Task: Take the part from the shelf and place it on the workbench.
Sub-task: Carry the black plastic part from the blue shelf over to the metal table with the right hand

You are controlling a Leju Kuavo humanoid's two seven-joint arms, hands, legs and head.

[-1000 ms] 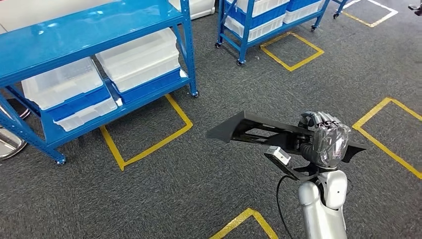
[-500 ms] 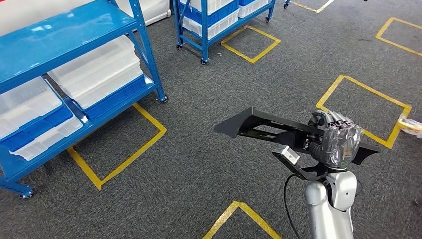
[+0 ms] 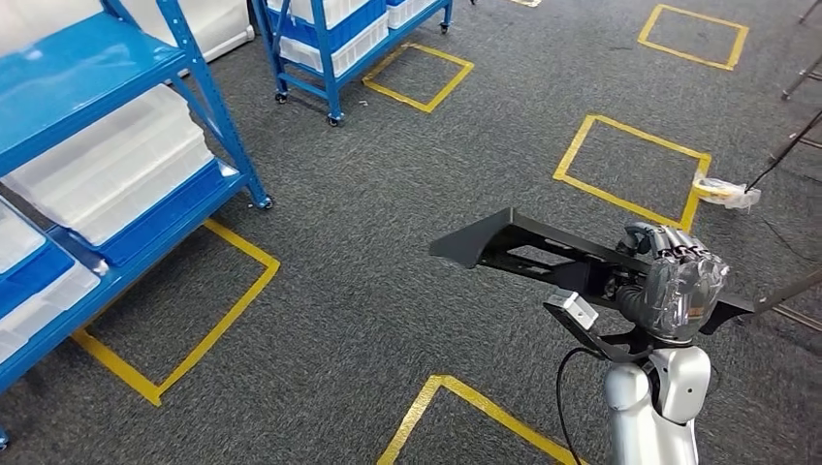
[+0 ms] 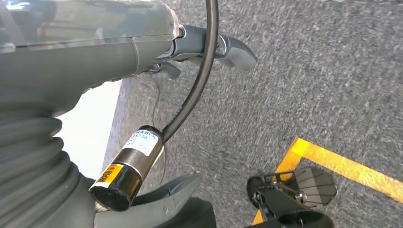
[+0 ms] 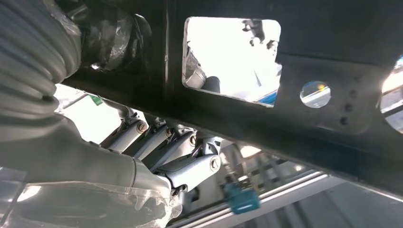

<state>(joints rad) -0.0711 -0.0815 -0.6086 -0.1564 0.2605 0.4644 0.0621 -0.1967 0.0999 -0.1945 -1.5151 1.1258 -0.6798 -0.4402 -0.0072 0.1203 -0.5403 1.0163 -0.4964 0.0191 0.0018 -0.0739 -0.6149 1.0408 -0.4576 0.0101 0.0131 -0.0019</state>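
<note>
— Where is the part?

— The black bracket [image 3: 543, 257] is in my right hand [image 3: 679, 291], held up over the grey carpet floor [image 3: 388, 271]. It is a long, flat black metal piece with cut-out slots; one end sticks out to my left, angled, and the other passes through my grip. From my right wrist I see its underside [image 5: 304, 118], with a square window and a round hole in it.

— And your fingers?

— My right fingers [image 5: 185, 164] are curled round the bracket's edge and clamped on it. My left hand [image 4: 85, 52] hangs beside me above the carpet, with a black cable across it; I cannot tell how its fingers lie.

— What is around you?

— To my left stands a blue shelf rack [image 3: 87, 87] with clear plastic bins [image 3: 107, 174] on its lower level. A second blue rack [image 3: 339, 39] on castors stands farther off. Yellow tape squares [image 3: 630, 170] mark the floor, and a small clear item with yellow in it [image 3: 722, 191] lies at the corner of one.
</note>
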